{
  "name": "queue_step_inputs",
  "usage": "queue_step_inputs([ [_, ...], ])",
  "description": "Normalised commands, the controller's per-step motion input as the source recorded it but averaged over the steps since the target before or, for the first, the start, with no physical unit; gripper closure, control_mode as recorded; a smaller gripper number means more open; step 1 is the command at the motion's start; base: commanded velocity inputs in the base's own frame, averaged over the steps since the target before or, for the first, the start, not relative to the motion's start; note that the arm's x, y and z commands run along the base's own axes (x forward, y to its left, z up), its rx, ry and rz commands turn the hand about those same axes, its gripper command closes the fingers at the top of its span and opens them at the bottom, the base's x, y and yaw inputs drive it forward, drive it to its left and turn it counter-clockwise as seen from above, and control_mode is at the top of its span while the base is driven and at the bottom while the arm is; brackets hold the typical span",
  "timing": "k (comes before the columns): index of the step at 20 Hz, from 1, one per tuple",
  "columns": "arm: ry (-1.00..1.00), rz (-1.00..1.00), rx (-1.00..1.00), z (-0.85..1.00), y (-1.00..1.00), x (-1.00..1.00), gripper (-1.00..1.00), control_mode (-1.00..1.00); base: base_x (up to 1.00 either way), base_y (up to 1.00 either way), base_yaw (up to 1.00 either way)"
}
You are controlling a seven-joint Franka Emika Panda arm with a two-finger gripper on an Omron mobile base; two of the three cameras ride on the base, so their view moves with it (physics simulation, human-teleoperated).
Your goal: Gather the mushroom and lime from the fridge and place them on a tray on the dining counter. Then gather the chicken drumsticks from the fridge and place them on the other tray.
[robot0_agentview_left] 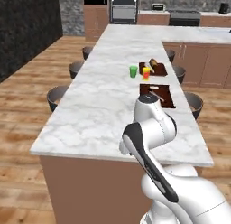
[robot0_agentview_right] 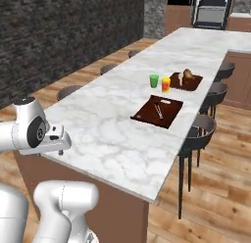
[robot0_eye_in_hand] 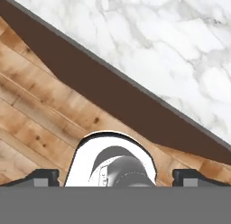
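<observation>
Two dark brown trays lie on the marble dining counter [robot0_agentview_left: 99, 110]. The far tray [robot0_agentview_left: 161, 72] [robot0_agentview_right: 194, 83] carries a small tan-brown item [robot0_agentview_left: 154, 63] and a pale bit beside it, too small to name. On the near tray [robot0_agentview_left: 165, 99] [robot0_agentview_right: 146, 115] rests a thin pale item. My gripper [robot0_eye_in_hand: 117, 179] is open, its fingertips [robot0_eye_in_hand: 45, 178] wide apart with nothing between them, and it looks down at the counter's near edge and the wood floor. The mushroom, lime, chicken drumsticks and fridge are not recognisable here.
A green cup [robot0_agentview_left: 133, 71] and a yellow-orange cup [robot0_agentview_left: 145, 73] stand left of the trays. Stools line both long sides of the counter [robot0_agentview_left: 57, 96] [robot0_agentview_right: 201, 129]. An oven [robot0_agentview_left: 124, 8] and cabinets stand at the back, and a dark stone wall [robot0_agentview_right: 59, 36] is on the left.
</observation>
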Motion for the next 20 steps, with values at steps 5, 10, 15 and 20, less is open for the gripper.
queue_step_inputs([
  [5, 0.00, 0.00, 0.00, 0.00, 0.00, 0.00, -1.00, 1.00, 0.16, 1.00, -0.32],
  [10, 0.00, 0.00, 0.00, 0.00, 0.00, 0.00, -1.00, 1.00, 0.12, 1.00, -0.23],
  [15, 0.00, 0.00, 0.00, 0.00, 0.00, 0.00, -1.00, 1.00, 0.13, 1.00, -0.22],
  [20, 0.00, 0.00, 0.00, 0.00, 0.00, 0.00, -1.00, 1.00, 0.18, 1.00, -0.23],
])
